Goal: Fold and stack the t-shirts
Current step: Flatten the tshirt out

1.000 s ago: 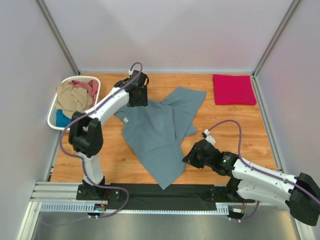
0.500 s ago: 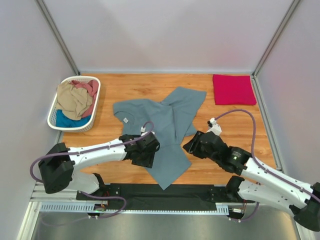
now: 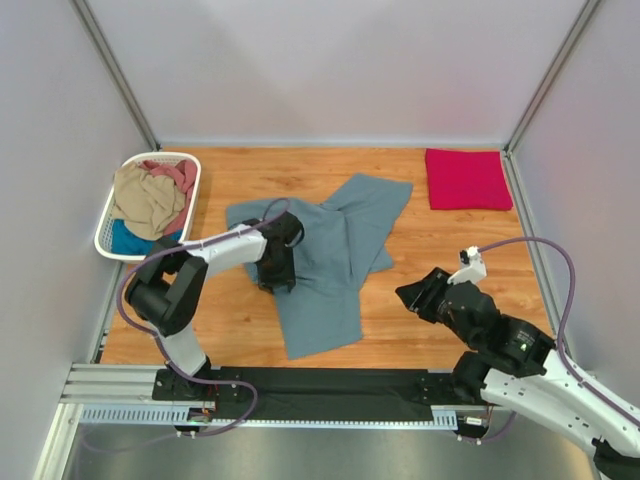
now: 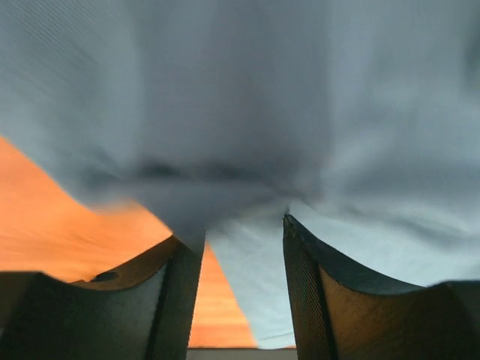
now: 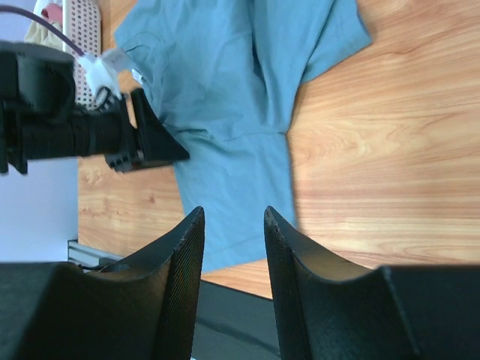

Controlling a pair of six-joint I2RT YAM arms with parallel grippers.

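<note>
Looks like the flatten-it-out step, before any real fold. The grey shirt is mid-table, rumpled, with one flap thrown over toward the far right.

The left tool sits on the shirt's left edge. Its fingers are well apart with cloth bunched right at the tips, and I don't see anything pinched. The right tool hangs over bare wood just right of the shirt, partly open and empty.

The shirt's long axis runs diagonally, with the narrow end pointing at the near edge and the wide end going far-right. I think the collar's at the far-left corner, but I'm not sure.

Next move, I'd guess: each tool takes an edge and they pull apart to spread it out.

The red shirt is already folded in the far right corner. The rest are in the basket.
</note>
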